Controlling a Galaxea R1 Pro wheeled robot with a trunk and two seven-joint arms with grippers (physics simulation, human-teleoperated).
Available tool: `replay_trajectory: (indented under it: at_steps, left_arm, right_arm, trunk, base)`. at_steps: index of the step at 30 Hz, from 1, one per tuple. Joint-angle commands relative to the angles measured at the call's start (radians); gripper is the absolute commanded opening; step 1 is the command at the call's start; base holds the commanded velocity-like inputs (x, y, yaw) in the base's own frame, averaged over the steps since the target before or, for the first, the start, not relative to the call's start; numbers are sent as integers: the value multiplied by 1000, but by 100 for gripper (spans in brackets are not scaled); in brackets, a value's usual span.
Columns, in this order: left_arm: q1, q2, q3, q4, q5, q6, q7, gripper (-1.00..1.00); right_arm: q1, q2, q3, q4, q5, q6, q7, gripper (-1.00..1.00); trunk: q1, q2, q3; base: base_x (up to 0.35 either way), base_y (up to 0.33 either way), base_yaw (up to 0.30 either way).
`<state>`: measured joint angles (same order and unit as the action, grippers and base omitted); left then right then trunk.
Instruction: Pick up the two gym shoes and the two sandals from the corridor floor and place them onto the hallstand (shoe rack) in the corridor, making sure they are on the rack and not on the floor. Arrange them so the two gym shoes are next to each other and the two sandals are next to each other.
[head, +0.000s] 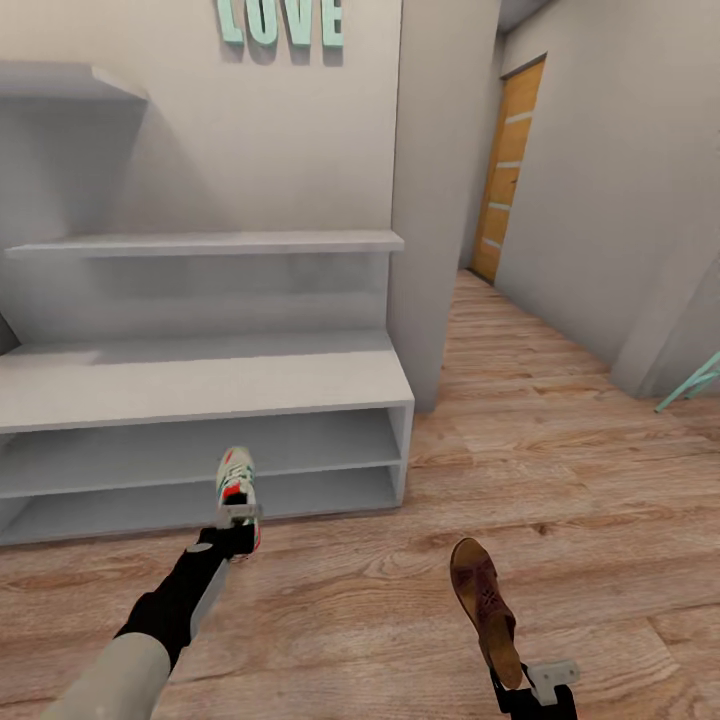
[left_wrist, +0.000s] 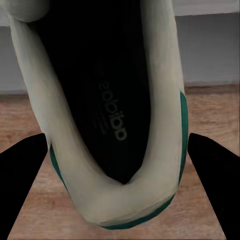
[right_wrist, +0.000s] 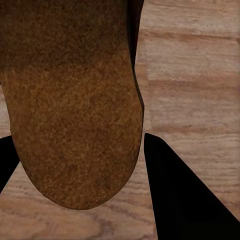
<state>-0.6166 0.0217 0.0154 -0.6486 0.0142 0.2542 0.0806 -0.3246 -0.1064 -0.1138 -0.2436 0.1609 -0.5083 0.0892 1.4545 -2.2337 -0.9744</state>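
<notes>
we carry a gym shoe (head: 238, 482) clamped in our left gripper (head: 240, 514) and, seemingly, a sandal (head: 483, 597) in our right gripper (head: 530, 683); the hallstand (head: 200, 385) looks bare.

— Where does the head view look from?
— High up, facing forward and down over both arms toward the hallstand (head: 300, 385) and the corridor floor (head: 560, 480).
— And the wrist views?
— Each looks along its fingers from very close: the left onto the gym shoe (left_wrist: 107, 125), the right onto the sandal (right_wrist: 75, 115).
— What do they share?
— Both shoes, and the plank floor behind them, also show in the head view.
</notes>
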Motion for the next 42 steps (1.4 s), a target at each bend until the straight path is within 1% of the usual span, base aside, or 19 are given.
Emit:
replay_trajectory:
  at_steps: [1,2,3,5,9,13,17,27,29,30,32,33,35,37,40,42]
  left_arm:
    - [-21,0,-20,1,0,30,-10,-100]
    - [-30,-1,-30,3,0,42,-19,-100]
    - [-54,-1,-54,7,1,75,-45,-100]
    - [-79,1,-66,11,2,111,-71,-100]
    - [-117,8,-77,15,2,190,-106,-100]
    - [-127,15,-82,-6,-5,250,-118,-100]
    - [-128,19,-82,-17,-17,261,-120,-100]
    - [-131,33,-79,-19,-28,270,-121,-100]
    - [-138,38,-79,-19,-28,287,-121,-100]
    - [-140,40,-79,-19,-28,296,-121,-100]
    - [-145,52,-78,-19,-28,329,-121,-100]
    - [-146,55,-78,-20,-28,335,-121,-100]
    - [-150,60,-77,-20,-28,347,-120,-100]
    - [-153,65,-77,-20,-29,355,-119,-100]
    - [-153,66,-77,-20,-29,356,-118,-100]
    - [-153,66,-79,-25,-29,354,-116,-100]
  right_arm:
    - [-1,0,-9,0,4,-3,9,-100]
    - [-1,0,-9,0,4,-3,9,-100]
    - [-1,1,-9,0,4,-3,9,-100]
    - [-1,0,-9,0,4,-3,9,-100]
    - [-1,-1,-9,0,4,-3,9,-100]
    - [-1,0,-9,-1,4,-3,10,-100]
    - [-1,0,-10,-2,4,-3,10,-100]
    - [-1,-1,-12,-3,3,-4,9,-100]
    - [-1,-2,-13,-3,3,-4,9,-100]
    - [-1,-3,-15,-3,3,-4,9,-100]
    - [-1,-4,-30,-3,3,-4,9,-100]
    - [-1,-4,-37,-3,3,-4,9,-100]
    - [-1,-4,-59,-4,3,-3,9,-100]
    - [-1,-5,-89,-5,3,-3,9,-100]
    - [-1,-6,-100,-5,3,-3,9,-100]
    - [-1,-7,-103,-5,4,-3,9,-100]
  trunk:
    - [0,0,-1]
    - [0,0,-1]
    - [0,0,-1]
    - [0,0,-1]
    - [0,0,-1]
    - [0,0,-1]
    - [0,0,-1]
    - [0,0,-2]
    - [0,0,-4]
    - [4,-7,-9]
    - [11,-21,-18]
    - [15,-28,-23]
    - [23,-42,-32]
    - [31,-56,-41]
    - [42,-77,-53]
    - [42,-77,-54]
  base:
    - [0,0,0]
    - [0,0,0]
    - [0,0,0]
    - [0,0,0]
    - [0,0,0]
    - [0,0,0]
    - [0,0,0]
    - [0,0,0]
    - [0,0,0]
    - [0,0,0]
    - [0,0,0]
    - [0,0,0]
    - [0,0,0]
    - [0,0,0]
    - [0,0,0]
    - [0,0,0]
